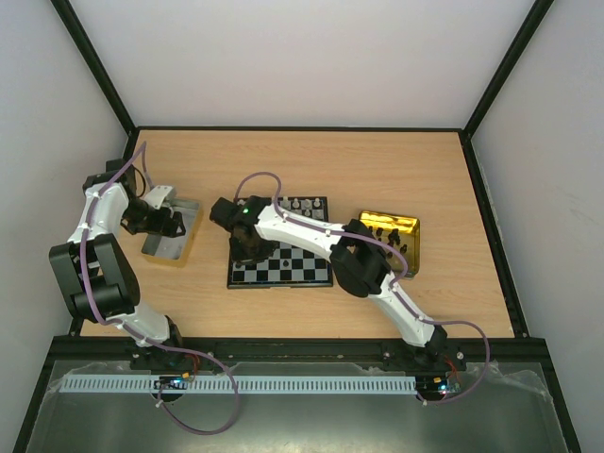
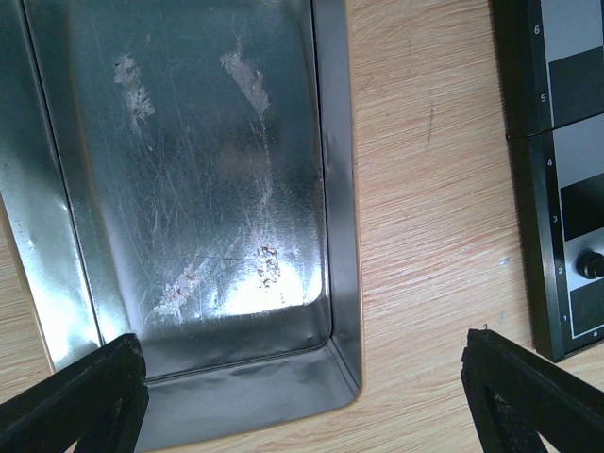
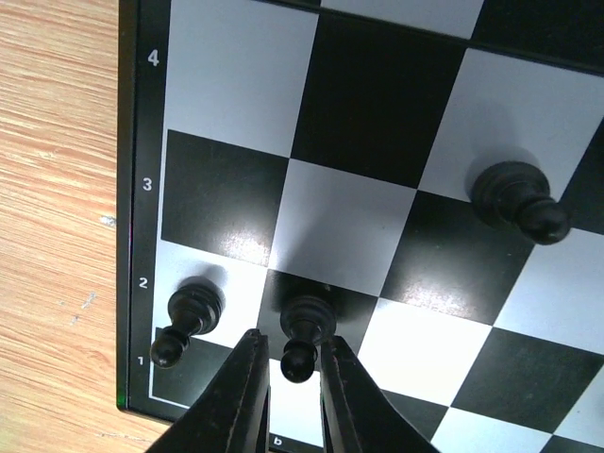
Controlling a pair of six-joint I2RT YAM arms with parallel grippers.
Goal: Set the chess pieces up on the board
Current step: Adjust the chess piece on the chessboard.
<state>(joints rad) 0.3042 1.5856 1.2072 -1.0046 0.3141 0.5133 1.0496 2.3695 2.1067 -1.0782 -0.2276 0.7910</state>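
The board (image 1: 283,272) lies mid-table, with white chess pieces (image 1: 307,204) along its far edge. In the right wrist view three black pawns stand on the board (image 3: 377,85). One pawn (image 3: 189,316) is on the edge column and another (image 3: 514,198) is further in. My right gripper (image 3: 294,354) has closed in on the third black pawn (image 3: 307,321), which stands upright on a dark square of row 2, its head between the fingers. My left gripper (image 2: 307,396) is wide open and empty over the near corner of the silver tray (image 2: 340,236). The left wrist view shows the board's edge (image 2: 524,189) with one black pawn (image 2: 592,264).
The silver tray (image 1: 179,247) sits left of the board and shows nothing inside. A gold tray (image 1: 389,226) holding dark pieces sits to the board's right. Black frame rails border the wooden table (image 1: 330,160).
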